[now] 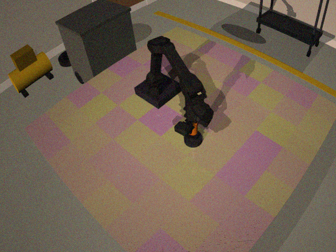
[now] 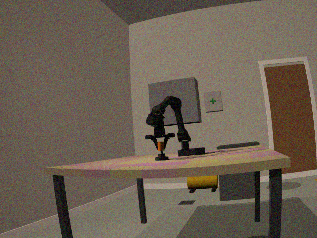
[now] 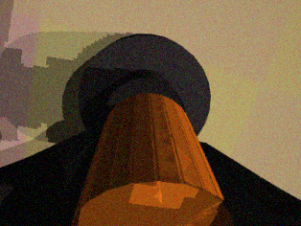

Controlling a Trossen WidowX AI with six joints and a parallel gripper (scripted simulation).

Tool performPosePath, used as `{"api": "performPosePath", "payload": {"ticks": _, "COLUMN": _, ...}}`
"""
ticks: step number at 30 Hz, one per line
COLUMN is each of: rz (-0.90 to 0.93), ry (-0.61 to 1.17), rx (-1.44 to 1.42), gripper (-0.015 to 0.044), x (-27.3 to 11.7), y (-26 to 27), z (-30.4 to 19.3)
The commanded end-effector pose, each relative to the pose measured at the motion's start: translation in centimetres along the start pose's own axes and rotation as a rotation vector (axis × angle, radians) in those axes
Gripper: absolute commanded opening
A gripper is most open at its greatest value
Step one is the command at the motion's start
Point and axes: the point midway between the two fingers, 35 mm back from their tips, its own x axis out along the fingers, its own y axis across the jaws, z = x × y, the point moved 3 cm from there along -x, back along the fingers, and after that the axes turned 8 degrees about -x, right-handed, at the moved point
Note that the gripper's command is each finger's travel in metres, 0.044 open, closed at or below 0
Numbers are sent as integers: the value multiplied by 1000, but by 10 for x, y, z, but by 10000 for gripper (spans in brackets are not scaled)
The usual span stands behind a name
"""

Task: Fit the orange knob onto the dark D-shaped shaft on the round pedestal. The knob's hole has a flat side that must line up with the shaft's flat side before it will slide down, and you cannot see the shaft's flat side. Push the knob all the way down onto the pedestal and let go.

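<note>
The orange knob is upright between the fingers of my gripper, which is shut on it. The dark round pedestal stands on the table directly below the knob. In the exterior view the knob's lower end is at about the top of the dark shaft, with a short stretch of shaft showing between knob and pedestal. Whether the shaft's tip is inside the hole cannot be told. The knob hides the shaft in the wrist view. The shaft's flat side is not visible.
The arm's base stands on the patchwork table top behind the pedestal. A grey cabinet, a yellow tank and a dark cart stand on the floor beyond the table.
</note>
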Motion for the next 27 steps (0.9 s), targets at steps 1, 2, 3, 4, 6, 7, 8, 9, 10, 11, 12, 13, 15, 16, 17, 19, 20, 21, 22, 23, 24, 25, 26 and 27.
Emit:
{"api": "performPosePath", "payload": {"ticks": 1, "rz": 3, "ry": -2, "rx": 0, "gripper": 0, "x": -1, "y": 1, "z": 1}}
{"api": "performPosePath", "payload": {"ticks": 2, "rz": 3, "ry": -2, "rx": 0, "gripper": 0, "x": -1, "y": 1, "z": 1}}
{"api": "performPosePath", "payload": {"ticks": 3, "rz": 3, "ry": -2, "rx": 0, "gripper": 0, "x": 0, "y": 1, "z": 1}}
{"api": "performPosePath", "payload": {"ticks": 4, "rz": 3, "ry": -2, "rx": 0, "gripper": 0, "x": 0, "y": 2, "z": 1}}
{"api": "performPosePath", "payload": {"ticks": 6, "rz": 3, "ry": -2, "rx": 0, "gripper": 0, "x": 1, "y": 2, "z": 0}}
{"api": "performPosePath", "payload": {"ticks": 7, "rz": 3, "ry": -2, "rx": 0, "gripper": 0, "x": 1, "y": 2, "z": 0}}
{"api": "performPosePath", "payload": {"ticks": 8, "rz": 3, "ry": -2, "rx": 0, "gripper": 0, "x": 1, "y": 2, "z": 0}}
{"api": "performPosePath", "payload": {"ticks": 9, "rz": 3, "ry": -2, "rx": 0, "gripper": 0, "x": 2, "y": 2, "z": 0}}
{"api": "performPosePath", "payload": {"ticks": 10, "rz": 3, "ry": -2, "rx": 0, "gripper": 0, "x": 2, "y": 1, "z": 0}}
{"api": "performPosePath", "payload": {"ticks": 11, "rz": 3, "ry": -2, "rx": 0, "gripper": 0, "x": 2, "y": 1, "z": 1}}
{"api": "performPosePath", "payload": {"ticks": 12, "rz": 3, "ry": -2, "rx": 0, "gripper": 0, "x": 3, "y": 1, "z": 1}}
{"api": "performPosePath", "payload": {"ticks": 13, "rz": 3, "ry": -2, "rx": 0, "gripper": 0, "x": 3, "y": 1, "z": 1}}
{"api": "performPosePath", "payload": {"ticks": 15, "rz": 3, "ry": -2, "rx": 0, "gripper": 0, "x": 2, "y": 1, "z": 1}}
{"api": "performPosePath", "payload": {"ticks": 16, "rz": 3, "ry": -2, "rx": 0, "gripper": 0, "x": 2, "y": 1, "z": 1}}
{"api": "performPosePath", "payload": {"ticks": 17, "rz": 3, "ry": -2, "rx": 0, "gripper": 0, "x": 2, "y": 1, "z": 0}}
{"api": "performPosePath", "payload": {"ticks": 19, "rz": 3, "ry": -2, "rx": 0, "gripper": 0, "x": 3, "y": 1, "z": 0}}
{"api": "performPosePath", "payload": {"ticks": 20, "rz": 3, "ry": -2, "rx": 0, "gripper": 0, "x": 3, "y": 1, "z": 0}}
{"api": "performPosePath", "payload": {"ticks": 21, "rz": 3, "ry": -2, "rx": 0, "gripper": 0, "x": 3, "y": 1, "z": 0}}
{"api": "performPosePath", "payload": {"ticks": 22, "rz": 3, "ry": -2, "rx": 0, "gripper": 0, "x": 3, "y": 0, "z": 0}}
{"api": "performPosePath", "payload": {"ticks": 23, "rz": 3, "ry": -2, "rx": 0, "gripper": 0, "x": 3, "y": 0, "z": 0}}
{"api": "performPosePath", "payload": {"ticks": 24, "rz": 3, "ry": -2, "rx": 0, "gripper": 0, "x": 3, "y": 0, "z": 0}}
{"api": "performPosePath", "payload": {"ticks": 25, "rz": 3, "ry": -2, "rx": 0, "gripper": 0, "x": 3, "y": 0, "z": 0}}
{"api": "performPosePath", "payload": {"ticks": 26, "rz": 3, "ry": -2, "rx": 0, "gripper": 0, "x": 3, "y": 0, "z": 0}}
{"api": "performPosePath", "payload": {"ticks": 27, "rz": 3, "ry": -2, "rx": 0, "gripper": 0, "x": 3, "y": 0, "z": 0}}
